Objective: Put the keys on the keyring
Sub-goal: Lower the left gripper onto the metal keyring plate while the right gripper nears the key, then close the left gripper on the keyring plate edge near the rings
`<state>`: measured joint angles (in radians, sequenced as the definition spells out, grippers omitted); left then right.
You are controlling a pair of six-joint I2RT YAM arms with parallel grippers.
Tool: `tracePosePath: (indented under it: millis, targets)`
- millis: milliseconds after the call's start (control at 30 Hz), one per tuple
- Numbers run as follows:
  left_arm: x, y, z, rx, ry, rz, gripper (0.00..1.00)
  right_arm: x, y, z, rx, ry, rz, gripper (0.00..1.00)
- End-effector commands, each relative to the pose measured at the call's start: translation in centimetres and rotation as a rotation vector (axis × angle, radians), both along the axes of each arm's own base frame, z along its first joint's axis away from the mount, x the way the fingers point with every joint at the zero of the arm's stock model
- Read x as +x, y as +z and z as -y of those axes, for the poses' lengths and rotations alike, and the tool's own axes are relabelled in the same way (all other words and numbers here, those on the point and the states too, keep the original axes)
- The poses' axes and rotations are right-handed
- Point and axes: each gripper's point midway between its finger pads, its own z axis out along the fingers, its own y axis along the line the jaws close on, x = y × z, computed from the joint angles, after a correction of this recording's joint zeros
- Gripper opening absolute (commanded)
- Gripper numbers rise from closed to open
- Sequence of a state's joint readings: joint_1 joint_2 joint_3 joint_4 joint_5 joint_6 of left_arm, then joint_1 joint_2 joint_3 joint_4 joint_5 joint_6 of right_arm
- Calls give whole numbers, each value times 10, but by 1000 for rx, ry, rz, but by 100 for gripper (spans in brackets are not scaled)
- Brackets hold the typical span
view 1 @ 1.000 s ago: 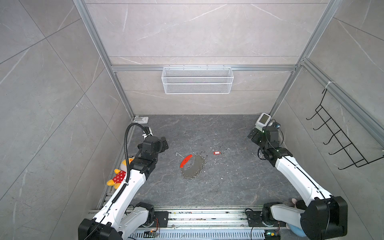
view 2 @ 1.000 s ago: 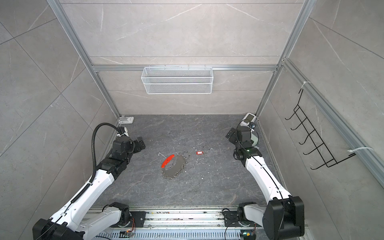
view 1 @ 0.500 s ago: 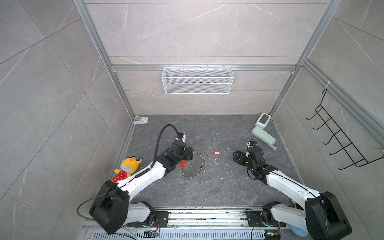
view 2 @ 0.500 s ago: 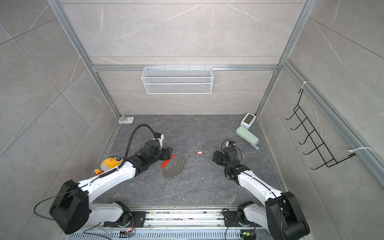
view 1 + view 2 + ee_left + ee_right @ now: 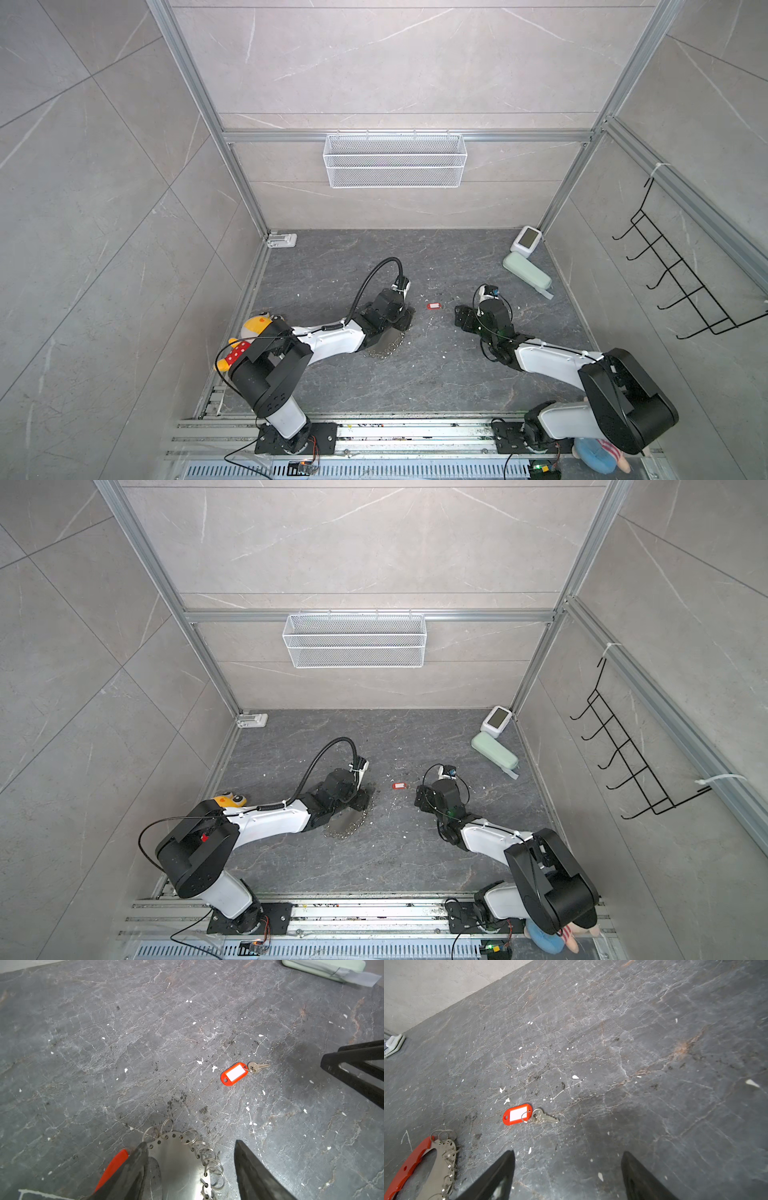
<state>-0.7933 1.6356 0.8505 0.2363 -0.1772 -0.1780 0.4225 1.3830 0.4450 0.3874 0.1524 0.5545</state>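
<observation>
The keys (image 5: 234, 1073), a small red tag with a white label and a tiny metal key, lie flat on the dark floor in both top views (image 5: 433, 306) (image 5: 398, 786) and in the right wrist view (image 5: 518, 1114). The keyring (image 5: 178, 1159), a grey metal plate fringed with silver loops and edged by a red strip, lies to their left (image 5: 384, 347) (image 5: 440, 1165). My left gripper (image 5: 190, 1142) is open and straddles the keyring's end; one finger sits at the plate's edge, the other stands clear of the loops. My right gripper (image 5: 568, 1152) (image 5: 461, 318) is open and empty, low over the floor just right of the keys.
A pale green case (image 5: 527, 269) and a small white device (image 5: 528, 241) lie at the back right. A yellow plush toy (image 5: 257, 326) sits by the left arm. A wire basket (image 5: 395, 160) hangs on the back wall and a black hook rack (image 5: 673, 282) on the right wall.
Both arms swung down from the back corners to the middle of the floor. The left gripper settled over the keyring, the right came near the keys. Both jaws narrowed somewhat.
</observation>
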Motion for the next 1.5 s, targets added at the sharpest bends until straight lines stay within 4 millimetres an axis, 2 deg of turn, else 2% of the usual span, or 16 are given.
tracePosePath:
  millis: [0, 267, 467, 567, 733, 900, 1200, 1467]
  targets:
    - [13, 10, 11, 6, -19, 33, 64, 10, 9, -6, 21, -5, 23, 82]
    - [15, -10, 2, -6, 26, -26, 62, 10, 8, -11, 40, 11, 12, 83]
    - [25, -14, -18, -61, 97, -87, 60, 10, 7, -12, 44, 15, 11, 85]
    - [26, -16, -18, -79, 89, -115, 60, 11, 7, -14, 47, 23, 12, 85]
    - [26, -23, -20, -136, 98, -192, 49, 10, 7, -15, 49, 27, 14, 85]
    - [28, -22, -19, -229, 100, -275, 47, 10, 7, -15, 50, 27, 13, 85]
    - [29, -33, -16, -268, 117, -365, 48, 10, 9, -14, 52, 26, 19, 85]
    - [32, -26, -13, -302, 129, -361, 48, 10, 10, -15, 53, 27, 19, 85]
